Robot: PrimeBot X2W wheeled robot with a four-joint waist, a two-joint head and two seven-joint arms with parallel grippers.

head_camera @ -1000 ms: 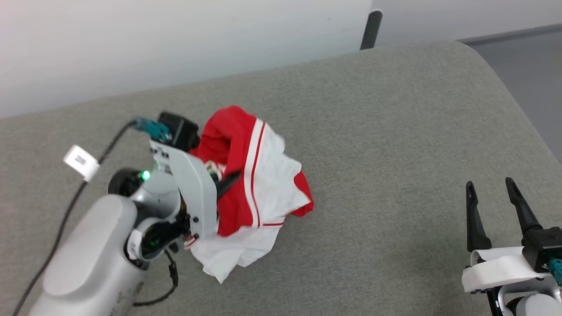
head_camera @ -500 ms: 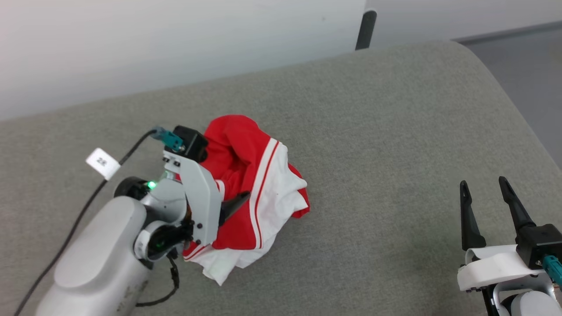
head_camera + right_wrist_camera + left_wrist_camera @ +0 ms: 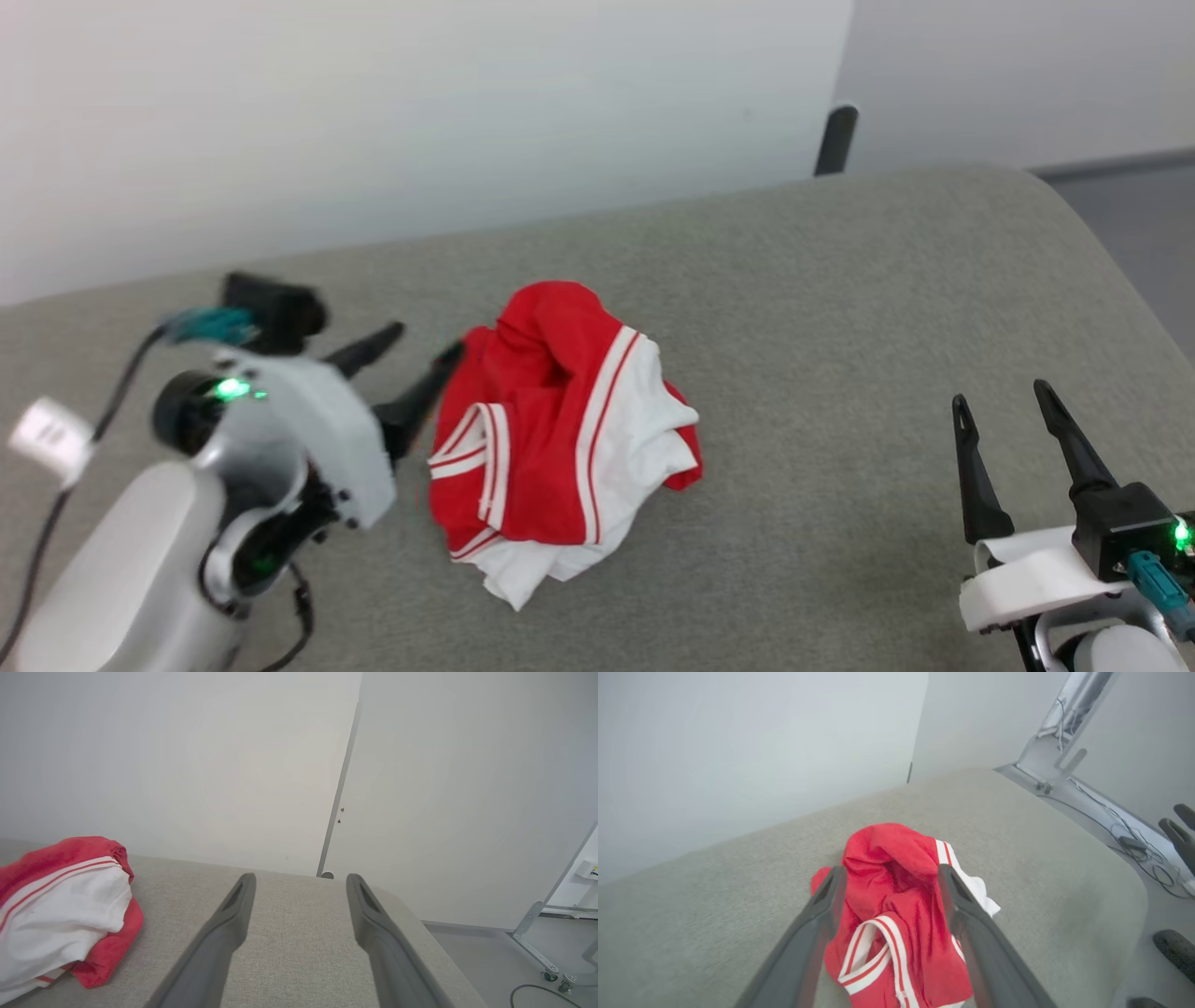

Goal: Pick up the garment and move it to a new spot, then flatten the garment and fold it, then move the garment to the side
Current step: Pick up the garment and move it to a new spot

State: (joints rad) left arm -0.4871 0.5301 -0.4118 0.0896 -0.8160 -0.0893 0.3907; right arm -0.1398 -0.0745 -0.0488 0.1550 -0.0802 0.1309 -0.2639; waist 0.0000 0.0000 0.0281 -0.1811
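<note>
Left tool [image 3: 427, 338] and its arm are blurred in the head view. White cable tag [image 3: 51, 437] is smeared, print unreadable. Garment [image 3: 551, 420] is bunched, and folds hide most of it. Left wrist view cuts its lower part at the bottom edge; right wrist view cuts it at the left edge. Right tool [image 3: 1000, 393] base is cut off at the bottom.

Head looks down; wrists low, share garment [image 3: 551, 411].

We see the garment [image 3: 551, 420] as soft, matt, finely knitted cloth just ahead of our left gripper [image 3: 429, 337], whose 2 fingers [image 3: 817, 924] look like smooth matt dark plastic. Beneath it and our right gripper [image 3: 1000, 392], the grey table top is coarse woven fabric. The right mount [image 3: 1036, 569] is smooth white plastic.
</note>
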